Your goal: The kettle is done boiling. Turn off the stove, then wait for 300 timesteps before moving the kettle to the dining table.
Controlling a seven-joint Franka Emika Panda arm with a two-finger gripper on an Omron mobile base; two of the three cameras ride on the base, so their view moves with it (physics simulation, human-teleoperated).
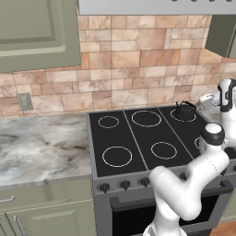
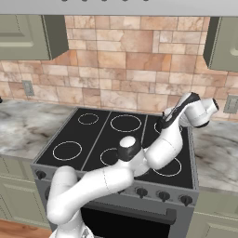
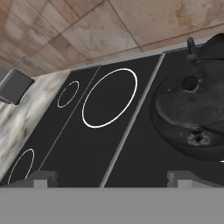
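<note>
A: Kettle (image 1: 184,111) is sitting on the far right burner of the stove (image 1: 138,138) in the left base view, close under the tiled wall. The gripper (image 1: 208,100) is hanging just to its right.

B: Right base view?

A: The arm is crossing the glass top, hiding most of the kettle. Knobs (image 2: 163,195) are lining the near edge; I cannot tell their setting.

B: Hand view?

A: Fingertips (image 3: 43,178) are standing wide apart, gripping nothing; the kettle (image 3: 192,113) is lying off-centre to the right. Risk, in my judgement: closing here would be missing the thin handle or nudging the body sideways. Contents are hidden; if full, tilting would be spilling hot water.
</note>
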